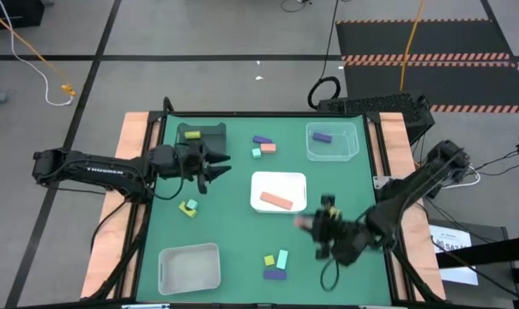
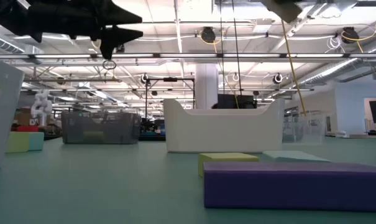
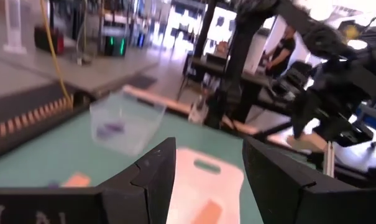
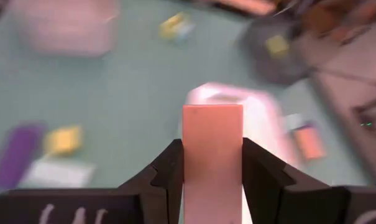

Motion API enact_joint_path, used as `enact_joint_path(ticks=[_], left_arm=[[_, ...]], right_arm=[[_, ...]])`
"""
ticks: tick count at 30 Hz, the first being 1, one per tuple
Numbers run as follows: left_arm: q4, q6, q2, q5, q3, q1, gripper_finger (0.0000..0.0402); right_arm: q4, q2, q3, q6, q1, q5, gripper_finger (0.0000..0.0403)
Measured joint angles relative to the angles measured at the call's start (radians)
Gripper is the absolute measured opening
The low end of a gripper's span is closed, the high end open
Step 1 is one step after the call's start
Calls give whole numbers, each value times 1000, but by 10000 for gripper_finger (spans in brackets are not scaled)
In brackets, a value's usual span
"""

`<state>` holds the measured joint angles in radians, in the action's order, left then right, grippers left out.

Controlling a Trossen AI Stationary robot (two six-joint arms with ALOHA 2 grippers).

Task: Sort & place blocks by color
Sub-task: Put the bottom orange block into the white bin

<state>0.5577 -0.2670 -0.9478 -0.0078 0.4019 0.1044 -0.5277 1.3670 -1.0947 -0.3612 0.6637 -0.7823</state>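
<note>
We note the right tool (image 4: 212, 165) clamped on a salmon-pink block (image 4: 212, 146), above the desk just off the white tray (image 1: 279, 178) toward the near edge; another pink bar (image 1: 275, 200) lies there. Left tool (image 1: 218, 165), fingers apart and empty, waits farther off.

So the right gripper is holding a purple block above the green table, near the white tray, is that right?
Not quite: the colour is wrong. The right wrist view shows the right gripper shut on a salmon-pink block, not a purple one. The rest stands: in the high view it hangs above the green table, beside the white tray.
</note>
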Motion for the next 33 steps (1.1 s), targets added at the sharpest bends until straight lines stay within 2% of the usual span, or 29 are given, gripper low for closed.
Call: enact_joint_path(ticks=[3,9,15,18,21,27,33], left_arm=[[41,31,0,0,0,10,189],[59,63,0,-1,0,20,189],[85,105,0,-1,0,20,189],[85,99,0,-1,0,20,189],[64,101,0,-1,0,19,189],[45,107,0,-1,0,19,189],[34,108,0,-1,0,19,189]], right_arm=[[4,-76,-1,106,-78,-79,108],[103,-143,-1,275,-251,-86,108],[440,-111,117,405,-407,-67,108],[589,-102,195,396,-466,23,108],[731,-93,259,383,-500,121,108],[1022,-76,363,426,-519,161,108],[1076,-76,393,397,-519,162,108]])
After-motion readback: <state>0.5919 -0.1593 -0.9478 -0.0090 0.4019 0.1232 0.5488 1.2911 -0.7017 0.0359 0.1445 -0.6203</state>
